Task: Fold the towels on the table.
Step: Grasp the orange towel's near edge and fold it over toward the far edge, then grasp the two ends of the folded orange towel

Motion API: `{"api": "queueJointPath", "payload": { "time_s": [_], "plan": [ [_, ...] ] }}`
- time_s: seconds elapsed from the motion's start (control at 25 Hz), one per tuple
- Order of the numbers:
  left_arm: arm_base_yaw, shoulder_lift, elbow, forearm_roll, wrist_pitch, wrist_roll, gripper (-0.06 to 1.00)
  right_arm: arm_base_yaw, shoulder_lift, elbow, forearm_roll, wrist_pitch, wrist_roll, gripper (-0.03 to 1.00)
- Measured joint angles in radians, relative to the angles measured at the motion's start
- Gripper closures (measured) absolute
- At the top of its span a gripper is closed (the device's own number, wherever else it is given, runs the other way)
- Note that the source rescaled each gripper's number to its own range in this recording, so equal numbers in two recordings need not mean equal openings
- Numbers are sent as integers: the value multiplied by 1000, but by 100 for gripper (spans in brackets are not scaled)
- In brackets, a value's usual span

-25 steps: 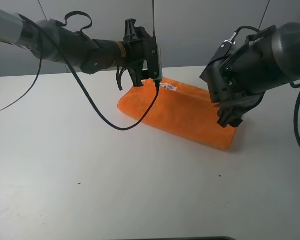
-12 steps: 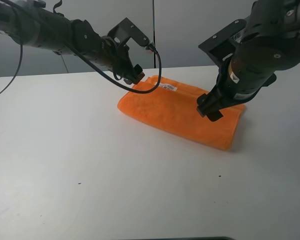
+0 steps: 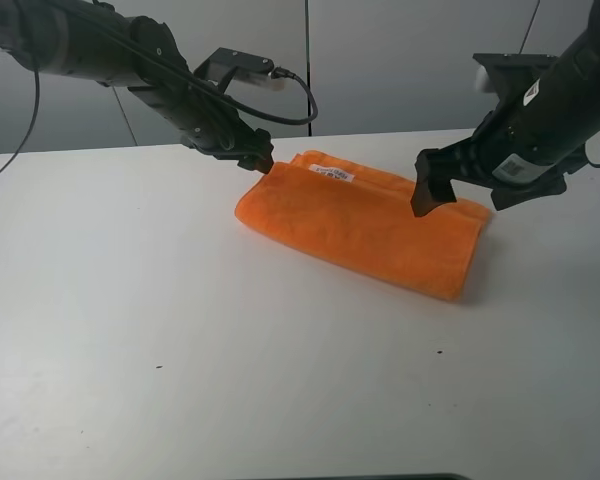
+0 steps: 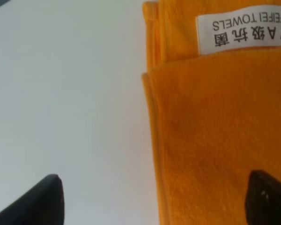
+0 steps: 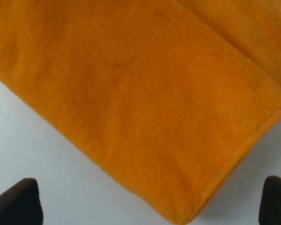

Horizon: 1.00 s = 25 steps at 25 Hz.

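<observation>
Left gripper (image 3: 260, 162) spread beside towel (image 3: 360, 230) corner, right gripper (image 3: 470, 192) seemingly above towel

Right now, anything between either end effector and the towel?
Nothing visible. The left end effector is open at the towel corner near the label. The right end effector is open over the opposite end. No other object lies between.

Robot lab: plain white table (image 3: 130, 350), grey wall panels (image 3: 400, 70), left arm (image 3: 90, 45), right arm (image 3: 555, 100).

High view looks down across table (image 3: 180, 330); both wrist views hang close above shared towel (image 3: 360, 225).
</observation>
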Motion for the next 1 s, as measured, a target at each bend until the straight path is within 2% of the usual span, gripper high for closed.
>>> {"api": "queueJointPath", "payload": {
  "time_s": [0.12,0.24,0.6,1.0],
  "plan": [
    [0,28,-77,78,85,-79,-5,-18,0,0,126,-2,-106,-3],
    [0,58,-107,110,136,-116,-5,-20,9,0,168,0,-136,-3],
    [0,121,-110,118,156,-125,-5,-20,85,0,204,-11,-152,-3],
    [0,155,-110,118,128,-123,-5,-20,117,0,230,-39,-171,-3]
  ]
}}
